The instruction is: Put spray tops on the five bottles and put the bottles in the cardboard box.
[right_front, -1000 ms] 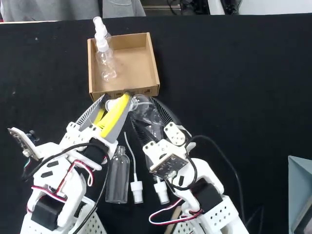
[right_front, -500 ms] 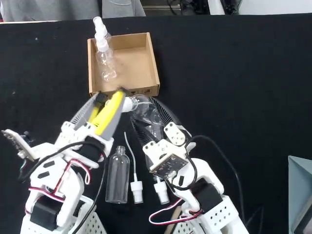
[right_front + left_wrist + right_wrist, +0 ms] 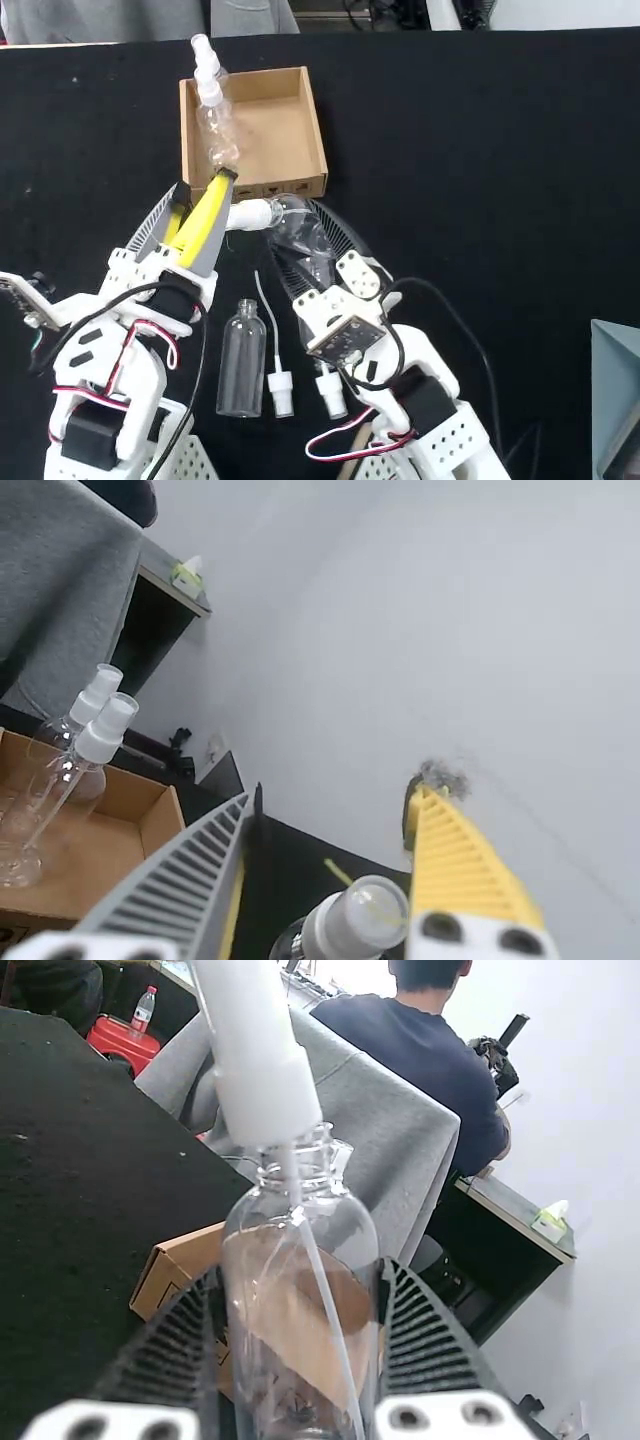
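Observation:
My right gripper (image 3: pixel 300 225) is shut on a clear bottle (image 3: pixel 297 232), held just in front of the cardboard box (image 3: pixel 300 120). A white spray top (image 3: pixel 250 213) sits crooked in the bottle's neck (image 3: pixel 300 1155), its tube (image 3: pixel 320 1300) running down inside. My left gripper (image 3: pixel 205 182) stands open beside the spray top, its yellow finger (image 3: pixel 208 215) just left of it and its tips over the box's front wall. Nothing is between its fingers. Two capped bottles (image 3: pixel 215 115) lean in the box's far left corner (image 3: pixel 60 770).
On the black table between the arms lie an uncapped bottle (image 3: pixel 241 358) and two loose spray tops (image 3: pixel 279 375) (image 3: pixel 330 392). A grey-blue bin (image 3: pixel 615 400) stands at the right edge.
My left gripper has swung left and toward the box. The spray top stays in the bottle's neck. The right arm has not moved.

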